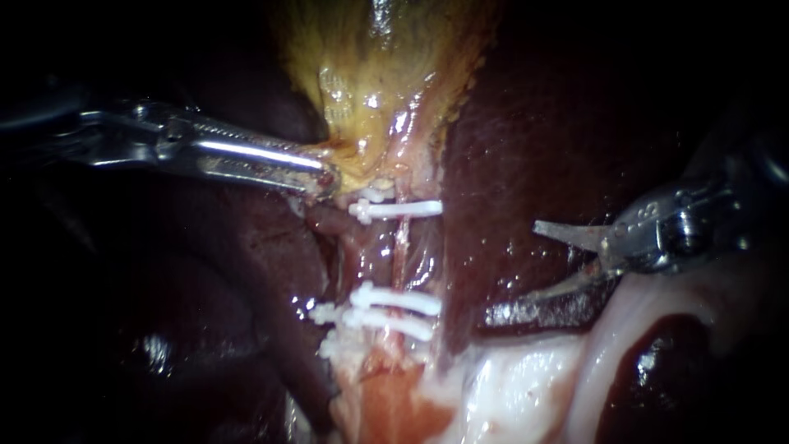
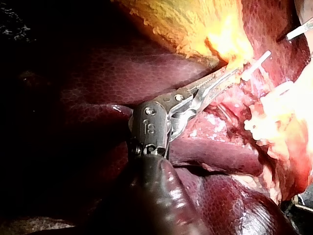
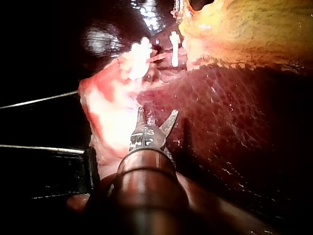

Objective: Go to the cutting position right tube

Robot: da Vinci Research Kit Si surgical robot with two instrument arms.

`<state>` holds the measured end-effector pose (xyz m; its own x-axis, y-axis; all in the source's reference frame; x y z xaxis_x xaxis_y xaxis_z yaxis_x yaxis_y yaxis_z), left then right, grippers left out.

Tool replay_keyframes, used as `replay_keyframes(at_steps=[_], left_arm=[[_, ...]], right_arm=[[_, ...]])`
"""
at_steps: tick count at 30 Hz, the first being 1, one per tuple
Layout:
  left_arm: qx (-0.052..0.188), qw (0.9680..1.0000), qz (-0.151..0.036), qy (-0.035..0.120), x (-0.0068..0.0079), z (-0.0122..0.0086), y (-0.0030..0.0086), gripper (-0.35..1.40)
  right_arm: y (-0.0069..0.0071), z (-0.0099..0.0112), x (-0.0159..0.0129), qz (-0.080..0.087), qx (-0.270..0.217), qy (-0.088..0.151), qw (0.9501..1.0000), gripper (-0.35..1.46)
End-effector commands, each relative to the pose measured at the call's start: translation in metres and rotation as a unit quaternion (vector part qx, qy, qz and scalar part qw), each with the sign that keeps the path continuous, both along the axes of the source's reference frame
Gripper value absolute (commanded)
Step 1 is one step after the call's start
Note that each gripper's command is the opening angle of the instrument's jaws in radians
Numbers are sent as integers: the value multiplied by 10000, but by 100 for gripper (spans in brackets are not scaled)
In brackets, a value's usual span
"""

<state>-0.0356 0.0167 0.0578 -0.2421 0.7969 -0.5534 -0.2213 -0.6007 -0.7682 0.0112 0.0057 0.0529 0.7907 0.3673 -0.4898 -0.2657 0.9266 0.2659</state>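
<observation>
Over liver (image 1: 509,148), right instrument (image 1: 546,261), blades parted

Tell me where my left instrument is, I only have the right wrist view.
Observer: The left instrument has its pincer shut on the gallbladder, at its lower edge.
Operator: How many clips are there?
Observer: The endoscope shows an upper clip and two lower clips, with bare tube between them.
Operator: Where do my blades point?
Observer: The right instrument, open, faces that bare stretch from across a band of liver.
</observation>
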Motion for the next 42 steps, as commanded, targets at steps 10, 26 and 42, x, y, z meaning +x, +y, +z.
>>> replay_keyframes(at_steps=[10,26,42], left_arm=[[52,10000,-3,-11,31,-25,15,-35],[22,9997,-242,-24,71,-65,35,-35],[21,9997,-249,-19,68,-65,35,-35]], right_arm=[[0,1,0,5,-1,12,10000,145],[9,-8,10,136,234,545,9981,145],[10,-1,64,299,959,1073,9891,143]])
